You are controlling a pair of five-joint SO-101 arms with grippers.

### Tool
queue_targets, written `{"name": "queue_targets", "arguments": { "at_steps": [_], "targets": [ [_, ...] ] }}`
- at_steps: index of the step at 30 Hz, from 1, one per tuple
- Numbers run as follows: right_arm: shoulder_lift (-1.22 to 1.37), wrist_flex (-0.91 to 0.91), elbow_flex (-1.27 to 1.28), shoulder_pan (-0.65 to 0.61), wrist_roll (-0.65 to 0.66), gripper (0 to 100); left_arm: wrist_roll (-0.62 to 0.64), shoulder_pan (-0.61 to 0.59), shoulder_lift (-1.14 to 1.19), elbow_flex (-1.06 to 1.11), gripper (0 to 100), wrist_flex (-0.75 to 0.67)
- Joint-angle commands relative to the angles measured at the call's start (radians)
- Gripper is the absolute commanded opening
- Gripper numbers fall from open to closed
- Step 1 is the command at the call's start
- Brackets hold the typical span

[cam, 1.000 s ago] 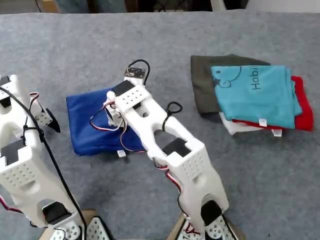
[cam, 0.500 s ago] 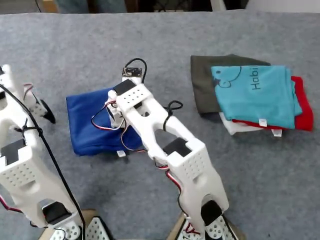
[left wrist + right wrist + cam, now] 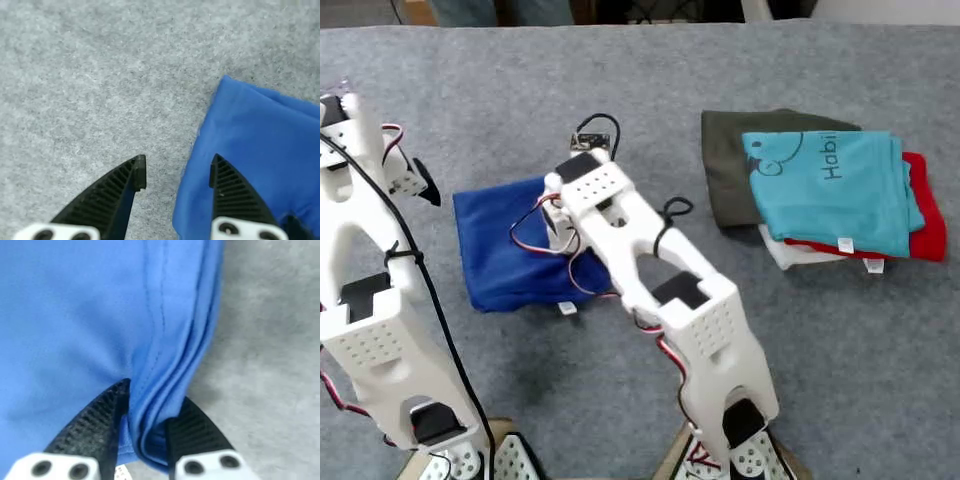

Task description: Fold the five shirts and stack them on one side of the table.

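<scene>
Right wrist view: the right gripper (image 3: 152, 401) is clamped on the folded blue cotton shirt (image 3: 95, 315). Its two black ribbed fingers (image 3: 102, 415) pinch the bunched, layered edge of the cloth, and several folds stand up between them. The rest of the shirt spreads flat away from the fingertips over the grey felt table cover (image 3: 270, 340).

From the high view, the right gripper (image 3: 556, 215) sits over the blue shirt (image 3: 505, 250), on the side of it that faces the stack. The left gripper (image 3: 420, 188) is on the far side of the shirt from the right one, just beside the shirt's outer corner.

In the left wrist view, the left gripper (image 3: 179, 162) is about half open and holds nothing. One finger is over bare felt (image 3: 90, 75) and the other is over the blue shirt's (image 3: 260, 145) edge. Whether that finger touches the cloth cannot be told.

Well apart from the right gripper, on the side away from the left one, four folded shirts lie piled. A flat teal printed shirt (image 3: 830, 190) is on top, over a red shirt (image 3: 928, 228), a white shirt (image 3: 788, 255) and a dark olive shirt (image 3: 725, 170).
</scene>
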Motion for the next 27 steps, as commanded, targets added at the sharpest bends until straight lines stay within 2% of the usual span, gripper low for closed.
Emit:
{"name": "queue_targets", "arguments": {
  "at_steps": [1, 8, 18, 27],
  "targets": [
    [-0.091, 0.064, -0.056, 0.058, 0.048, 1.3, 0.018, -0.002, -0.006, -0.045, 23, 0.006],
    [-0.151, 0.186, -0.191, 0.153, 0.250, 1.3, 0.014, -0.002, -0.006, 0.024, 23, 0.005],
    [-0.154, 0.236, -0.503, 0.411, 0.680, 1.3, 0.015, -0.002, -0.006, 0.074, 23, 0.005],
    [-0.151, 0.233, -0.713, 0.644, 0.930, 1.4, 0.015, -0.002, -0.006, 0.074, 23, 0.005]
  ]
}}
